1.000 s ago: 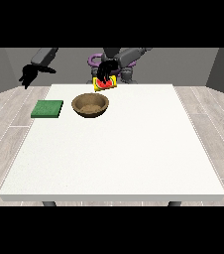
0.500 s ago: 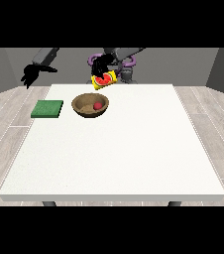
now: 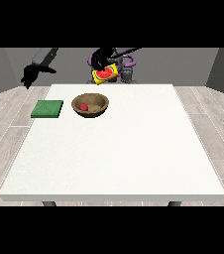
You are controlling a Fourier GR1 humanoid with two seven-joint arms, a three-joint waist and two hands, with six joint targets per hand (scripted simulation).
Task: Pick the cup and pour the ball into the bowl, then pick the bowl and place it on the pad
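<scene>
A red ball (image 3: 84, 106) lies inside the wooden bowl (image 3: 90, 105), which sits on the white table (image 3: 119, 149) just right of the green pad (image 3: 47, 109). Above and behind the bowl, the hand at the view's right (image 3: 100, 61) is wrapped round a tipped yellow cup (image 3: 104, 74). The hand at the view's left (image 3: 29, 76) hangs beyond the pad; its fingers cannot be told.

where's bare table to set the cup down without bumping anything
The table is bare over its whole near half and everything to the view's right of the bowl. It is crowded only at the far corner at the view's left, where the green pad lies beside the bowl.

Only the bowl (image 3: 90, 105) and green pad (image 3: 47, 109) stand on the table (image 3: 119, 158), just apart.
</scene>
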